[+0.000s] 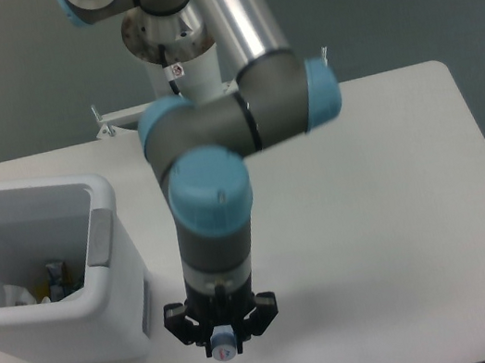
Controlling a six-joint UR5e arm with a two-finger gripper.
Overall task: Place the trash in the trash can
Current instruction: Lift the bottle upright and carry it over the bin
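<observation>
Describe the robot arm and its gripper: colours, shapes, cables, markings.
The arm has polished silver tube links, dark grey cylindrical joint housings and light blue round end caps. A black cable with a small tag runs down its white base. The gripper is black, with two short fingers.

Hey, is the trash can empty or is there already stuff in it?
Not empty. Inside the white trash can, a few small items lie at the bottom; what they are is too small to tell.

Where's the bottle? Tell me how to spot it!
Find the big white bin on the left of the table. Just right of it, the arm's black gripper hangs near the front edge. The bottle shows as the small round white cap between its fingers.
</observation>
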